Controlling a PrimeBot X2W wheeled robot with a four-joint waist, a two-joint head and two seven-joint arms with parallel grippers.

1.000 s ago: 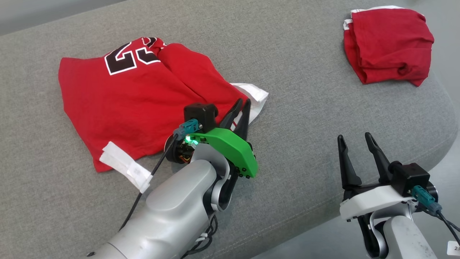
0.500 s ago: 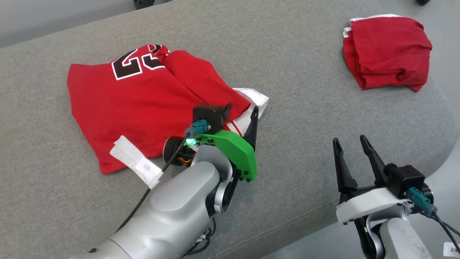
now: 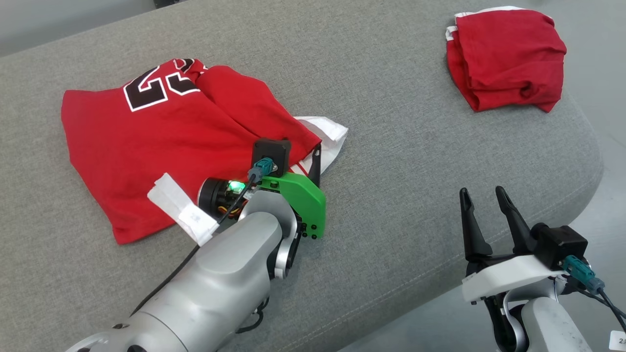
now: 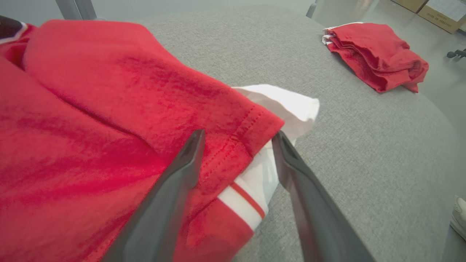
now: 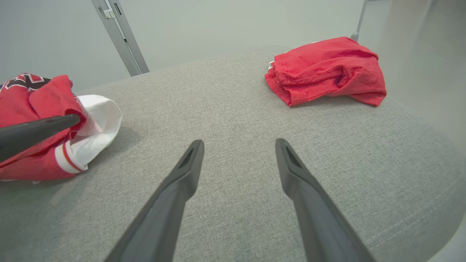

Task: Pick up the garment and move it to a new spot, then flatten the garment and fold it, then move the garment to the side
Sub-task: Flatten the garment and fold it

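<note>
**Garment and grippers on the cushion.** The red garment [image 3: 161, 142], printed with black, white-edged numerals, lies spread but creased on the left half of a grey upholstered cushion [image 3: 391, 146]. One red layer is folded over its upper right part, and a white panel [image 4: 287, 105] sticks out from beneath that fold at the right edge. A white label strip [image 3: 181, 210] lies at the garment's near edge, just beside the left forearm.

The left gripper [image 4: 238, 134] is at the garment's right corner with its jaws spread apart, gripping nothing. In the left wrist view, the stitched red hem and a white band with a red stripe [image 4: 236, 209] lie between its two fingers. Whether the fingertips rest on the cloth or hover just above it cannot be judged from these angles.

The right gripper [image 3: 481, 190] is likewise spread wide and empty. It is above bare cushion near the front right edge, well apart from the garment.

A second red garment [image 3: 506, 58], folded into a compact bundle, lies at the far right corner of the cushion, well apart from both grippers. In the right wrist view, a grey metal post [image 5: 120, 36] stands behind the cushion.
</note>
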